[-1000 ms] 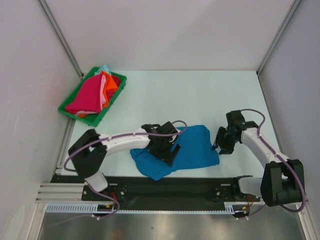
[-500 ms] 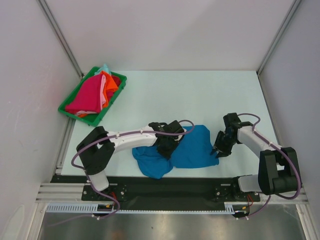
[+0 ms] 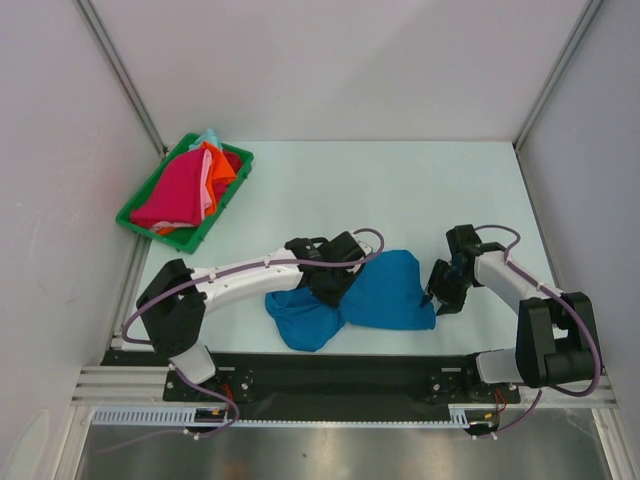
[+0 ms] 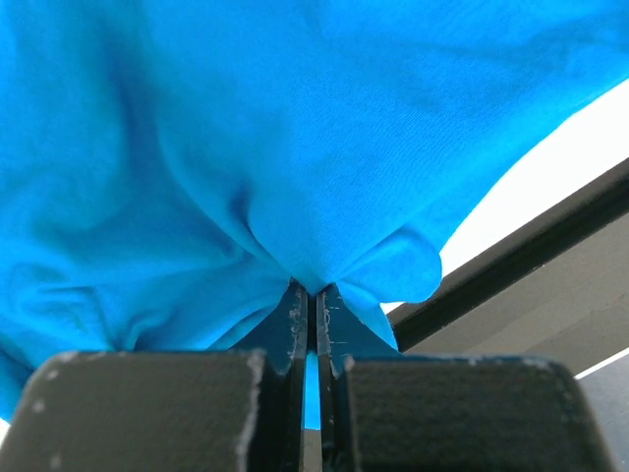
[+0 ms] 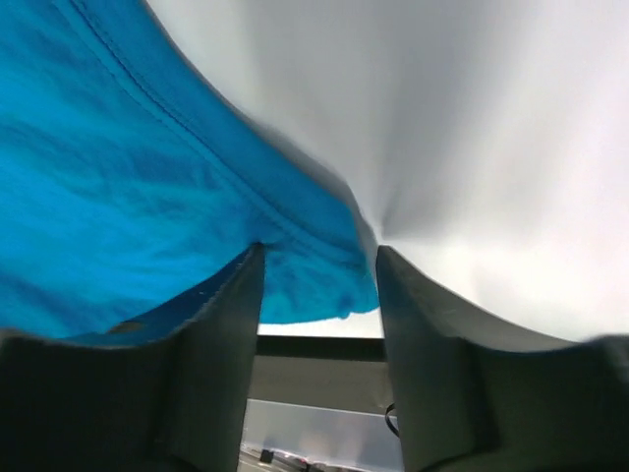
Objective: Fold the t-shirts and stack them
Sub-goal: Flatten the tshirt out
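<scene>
Your left gripper (image 4: pixel 313 297) pinched the blue t-shirt (image 3: pixel 392 292); your right gripper (image 5: pixel 319 264) gaped astride its edge, so pulling risked dragging it free

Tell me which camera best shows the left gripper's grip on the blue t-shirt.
Left wrist: the left gripper is shut on a bunched fold of the blue t-shirt. Top external shows the arm covering that pinch. Right wrist shows only the shirt's edge, not this gripper.
</scene>
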Motion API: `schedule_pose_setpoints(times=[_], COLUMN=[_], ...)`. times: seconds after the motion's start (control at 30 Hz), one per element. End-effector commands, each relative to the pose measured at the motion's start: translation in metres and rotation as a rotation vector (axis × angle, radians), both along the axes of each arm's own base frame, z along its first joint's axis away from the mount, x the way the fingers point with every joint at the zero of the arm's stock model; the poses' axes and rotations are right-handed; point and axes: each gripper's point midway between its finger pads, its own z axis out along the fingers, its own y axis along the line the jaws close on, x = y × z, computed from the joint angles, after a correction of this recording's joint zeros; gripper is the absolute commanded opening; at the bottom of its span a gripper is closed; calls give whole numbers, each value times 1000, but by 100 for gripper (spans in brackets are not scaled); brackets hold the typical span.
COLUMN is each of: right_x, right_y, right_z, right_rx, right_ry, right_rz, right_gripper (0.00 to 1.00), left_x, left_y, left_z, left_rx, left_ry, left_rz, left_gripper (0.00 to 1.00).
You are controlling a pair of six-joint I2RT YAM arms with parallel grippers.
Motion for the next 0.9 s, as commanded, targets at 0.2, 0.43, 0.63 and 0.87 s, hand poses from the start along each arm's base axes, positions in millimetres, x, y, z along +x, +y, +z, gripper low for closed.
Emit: schedule_pose_setpoints(times=[0.2,0.43,0.63,0.87], right_x=[15,59,94,50], right_y=[9,1,45,130], right_z=[-11,91,237,439], right_rx=[34,-63,97,372], right_ry=[-3,-237,-584,-1075], right_rz=[-7,13,164,511], right_gripper=[44,0,0,0], left_x=[3,25,79,75], left_y=[-7,9,54,106], left_z=[4,50,142,289], left_rx=[-19,7,-3,-241], left_ry=[-11,-150,-422,-791], left_rz=[-29,-1,179,139], left_gripper=[2,0,1,0])
